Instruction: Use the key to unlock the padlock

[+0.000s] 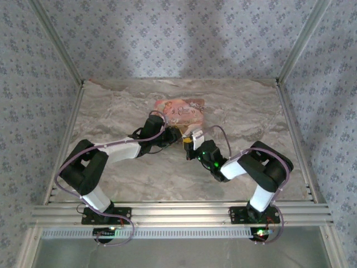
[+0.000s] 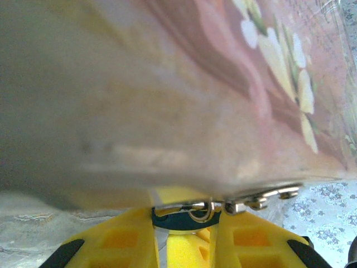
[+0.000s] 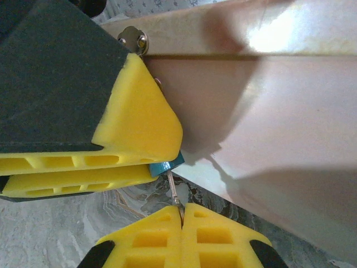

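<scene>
While pale wallpaper (image 1: 167, 39) printed with small blue flowers closes the scene on the left, far and right, the tabletop (image 1: 111, 117) between those walls has a grey-beige marble pattern. Aluminium rails (image 1: 178, 215) edge it on the near side. A pink illustrated box (image 1: 179, 110) lies just past the table's middle, toward the far side, and the two arms meet at its near edge. The padlock (image 2: 179, 220) is tiny, with a dark, teal-looking body and a bright metal shackle. It sits pinched between the yellow fingertips of the left gripper (image 2: 187, 218), just beside the box's metal hasp (image 2: 262, 198). The right gripper (image 3: 181, 215), just right of it, has its jaws pressed together on the key (image 3: 174, 194), whose thin metal stem runs to the padlock's body.
</scene>
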`<action>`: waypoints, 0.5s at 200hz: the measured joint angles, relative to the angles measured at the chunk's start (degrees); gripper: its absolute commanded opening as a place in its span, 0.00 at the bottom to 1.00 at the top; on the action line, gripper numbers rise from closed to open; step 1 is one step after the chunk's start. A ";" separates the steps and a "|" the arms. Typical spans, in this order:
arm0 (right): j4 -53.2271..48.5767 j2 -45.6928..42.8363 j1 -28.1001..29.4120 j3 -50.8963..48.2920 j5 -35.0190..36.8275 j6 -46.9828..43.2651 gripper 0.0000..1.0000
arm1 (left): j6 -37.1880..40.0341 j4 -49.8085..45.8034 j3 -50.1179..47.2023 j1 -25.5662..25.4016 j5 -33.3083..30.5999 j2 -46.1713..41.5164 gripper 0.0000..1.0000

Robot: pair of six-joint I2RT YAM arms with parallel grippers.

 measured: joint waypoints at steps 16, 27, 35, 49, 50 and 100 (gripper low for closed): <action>0.31 0.00 -0.59 0.00 -1.31 0.28 0.00 | -0.24 0.28 0.00 0.00 -0.04 -0.02 0.23; 0.33 0.00 -0.94 0.00 -2.23 0.57 0.00 | -0.39 0.28 0.00 0.00 -0.04 -0.02 0.23; 0.39 0.00 -1.25 0.00 -3.08 0.90 0.00 | -0.42 0.28 0.00 -0.02 -0.11 0.00 0.23; 0.55 0.00 -2.03 0.00 -4.63 1.70 0.00 | -0.42 0.31 0.00 -0.02 -0.22 0.00 0.23; 0.55 0.00 -2.14 -0.02 -4.90 1.81 0.00 | -0.42 0.33 0.00 -0.02 -0.22 -0.02 0.23; 1.03 0.00 -4.59 -0.04 -10.82 5.42 0.00 | -0.59 0.63 0.00 -0.20 -0.35 -0.02 0.23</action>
